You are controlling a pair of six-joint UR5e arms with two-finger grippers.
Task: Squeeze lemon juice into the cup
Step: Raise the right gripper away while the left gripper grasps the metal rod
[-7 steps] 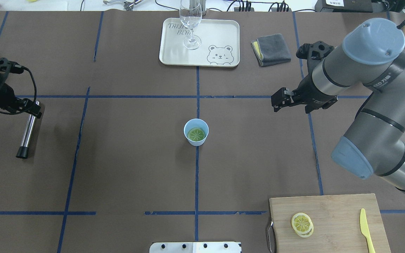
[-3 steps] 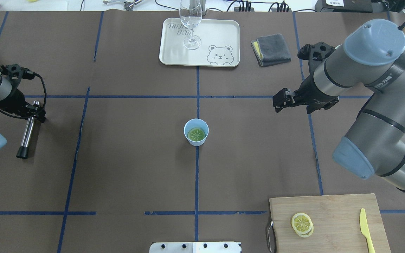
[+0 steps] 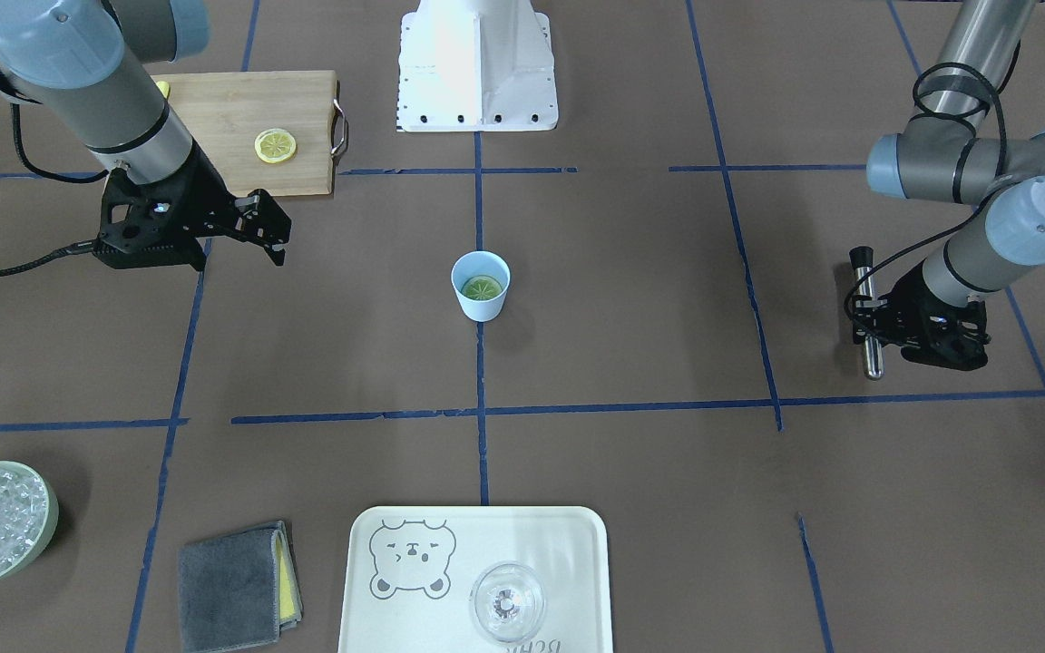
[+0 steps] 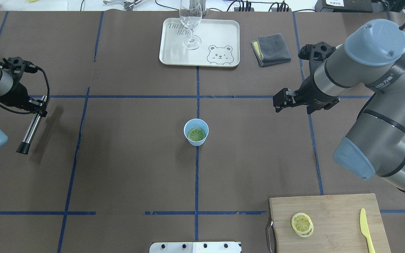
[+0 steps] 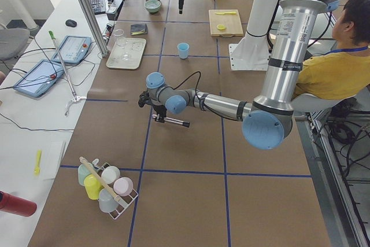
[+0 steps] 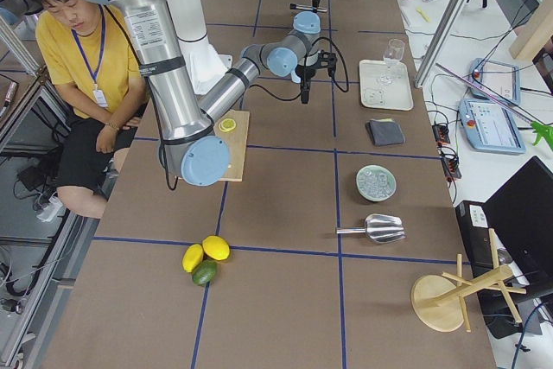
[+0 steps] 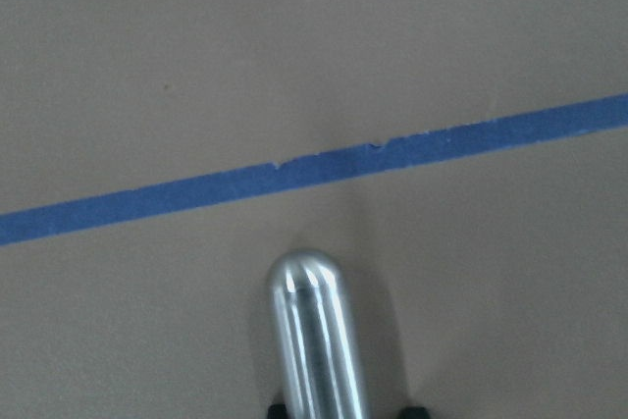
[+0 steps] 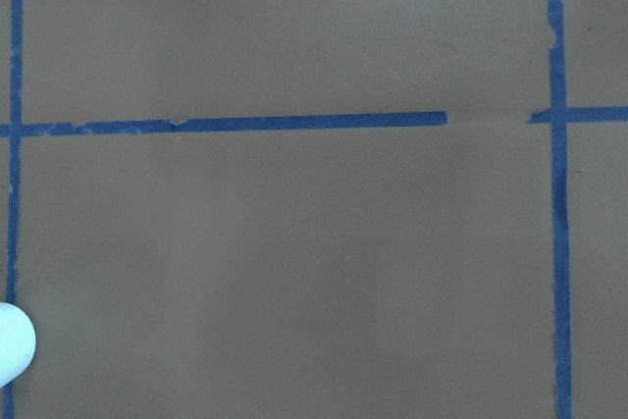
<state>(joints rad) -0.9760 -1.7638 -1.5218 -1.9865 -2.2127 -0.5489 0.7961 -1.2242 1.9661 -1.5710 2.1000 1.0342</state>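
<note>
Tapered cup (pale blue), spoked lemon inside

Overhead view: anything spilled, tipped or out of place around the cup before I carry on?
Nothing stands out. The cup stands upright with no spill around it, and a lemon slice lies flat inside. The left gripper grips a metal rod; the right gripper is open and empty.

Bare table surrounds the cup on every side; tray, glass, cutting board, right gripper and the metal rod in the left gripper are well apart.
</note>
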